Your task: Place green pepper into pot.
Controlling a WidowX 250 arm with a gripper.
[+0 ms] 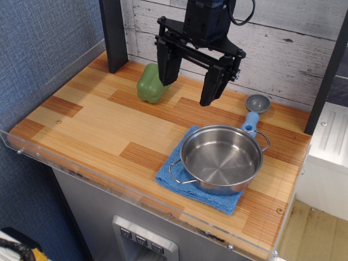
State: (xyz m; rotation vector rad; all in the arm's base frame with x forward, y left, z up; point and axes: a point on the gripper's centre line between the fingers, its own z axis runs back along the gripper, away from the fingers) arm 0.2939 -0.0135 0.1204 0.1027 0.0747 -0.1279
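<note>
The green pepper (150, 84) is a matte light-green lobed toy lying on the wooden table (92, 119) near the back, left of centre. The pot (221, 159) is a shallow shiny steel pot with two wire loop handles, empty, standing on a blue cloth at the front right. My gripper (189, 84) is black, with its two fingers spread wide apart and nothing between them. It hangs above the table at the back; its left finger (167, 68) overlaps the pepper's right edge in the image. The pot is well in front and to the right of the gripper.
A blue folded cloth (176, 176) lies under the pot. A small grey-bowled scoop with a blue handle (255, 109) lies behind the pot. A dark post (114, 35) stands at the back left. Clear acrylic rims line the table's left and front edges.
</note>
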